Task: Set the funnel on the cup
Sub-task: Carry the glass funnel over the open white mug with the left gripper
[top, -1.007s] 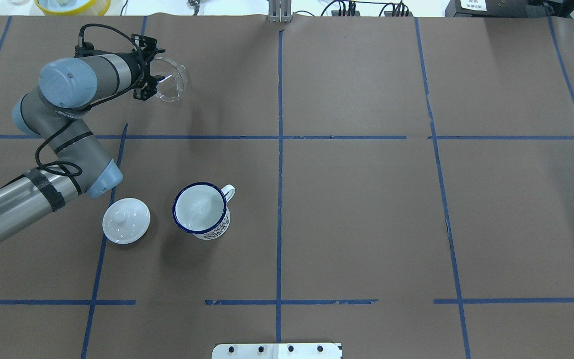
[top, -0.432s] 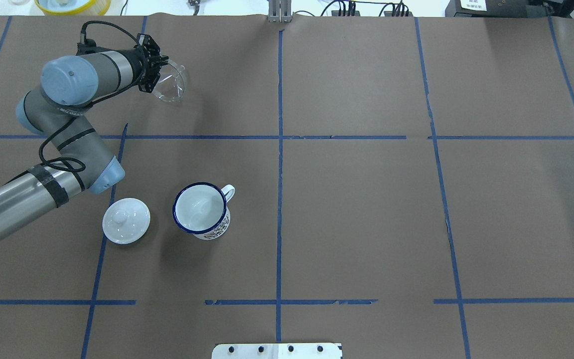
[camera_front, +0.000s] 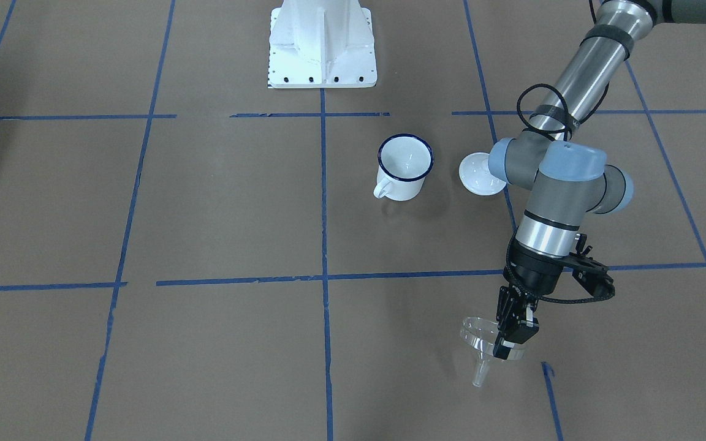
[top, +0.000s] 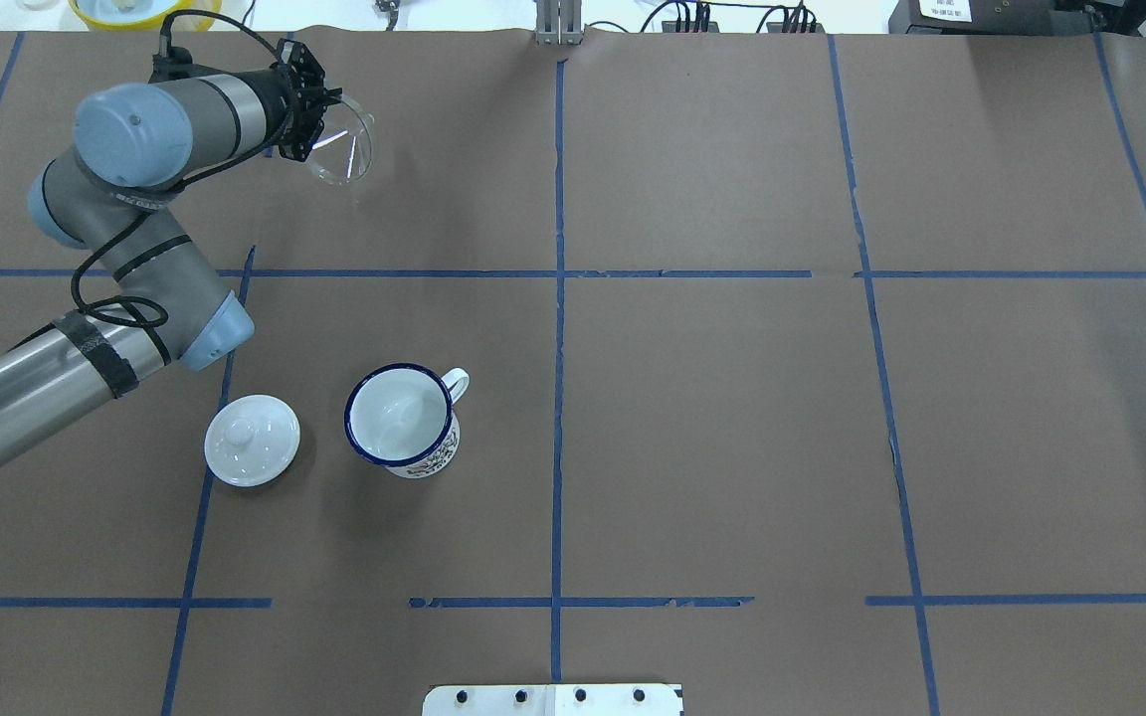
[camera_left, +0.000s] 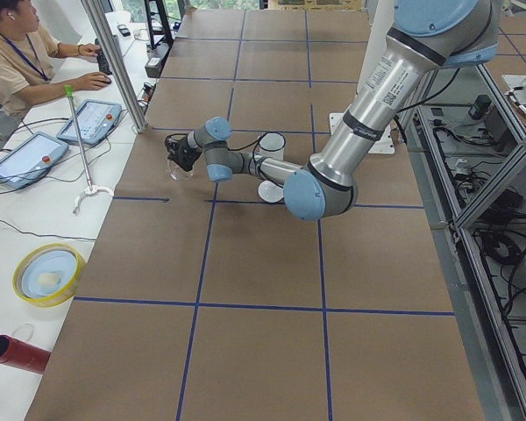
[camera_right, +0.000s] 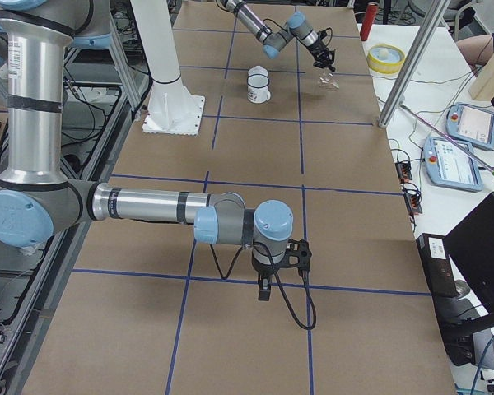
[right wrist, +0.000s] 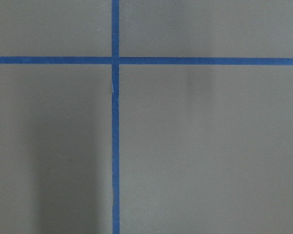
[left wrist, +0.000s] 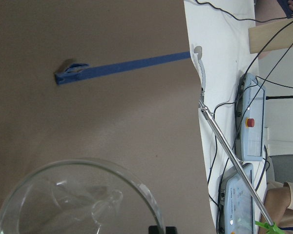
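The clear funnel (top: 344, 149) hangs tilted just above the table at the far left, stem pointing away from the robot. My left gripper (top: 319, 124) is shut on its rim. In the front view the left gripper (camera_front: 509, 343) pinches the funnel (camera_front: 480, 346) at the rim's right side. The funnel's rim fills the bottom of the left wrist view (left wrist: 78, 200). The white cup (top: 401, 418) with the dark blue rim stands upright and empty nearer the robot, well apart from the funnel. My right gripper (camera_right: 265, 288) shows only in the exterior right view, low over bare table; it is empty, but I cannot tell whether it is open or closed.
A white domed lid (top: 252, 440) with a knob lies left of the cup. The robot's white base plate (camera_front: 322, 46) is at the near edge. A yellow bowl (top: 145, 10) sits beyond the far edge. An operator (camera_left: 26, 61) sits at the side desk.
The left gripper's jaws closed on the funnel's rim, then lifted it and shifted it slightly toward the far edge, with the funnel tilting. The cup and lid have not moved.
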You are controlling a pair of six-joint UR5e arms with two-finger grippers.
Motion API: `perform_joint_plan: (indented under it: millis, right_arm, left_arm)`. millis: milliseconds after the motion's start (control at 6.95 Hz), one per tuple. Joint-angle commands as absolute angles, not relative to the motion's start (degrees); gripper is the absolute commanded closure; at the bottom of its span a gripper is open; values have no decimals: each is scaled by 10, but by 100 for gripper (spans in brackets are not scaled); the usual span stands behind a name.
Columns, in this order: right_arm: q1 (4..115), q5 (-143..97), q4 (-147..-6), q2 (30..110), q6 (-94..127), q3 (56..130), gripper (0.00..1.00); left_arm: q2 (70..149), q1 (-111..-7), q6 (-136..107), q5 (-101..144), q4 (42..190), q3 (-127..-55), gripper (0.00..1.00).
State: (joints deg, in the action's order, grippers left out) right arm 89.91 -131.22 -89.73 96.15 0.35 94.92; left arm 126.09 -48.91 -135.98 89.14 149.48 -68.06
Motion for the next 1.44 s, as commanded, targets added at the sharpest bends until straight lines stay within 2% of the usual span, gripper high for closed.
perform_joint_plan:
  millis: [0,432,863,1295]
  right_arm:
    - [899,-1312,-897,962,4,949,0]
    - [899,-1312,-897,962,4,949,0]
    - [899,-1312,-897,962,4,949,0]
    - [899,-1312,-897,962,4,949,0]
  left_arm:
    - [1262,-494,-1357,941,1335,-802,100]
    - [1262,-467,-1358,978,950,-1059,100]
    - [1299,-398,-1317,1027,718,-1115,100]
    - [1302,-344,-1237,1087,612,-1128,100]
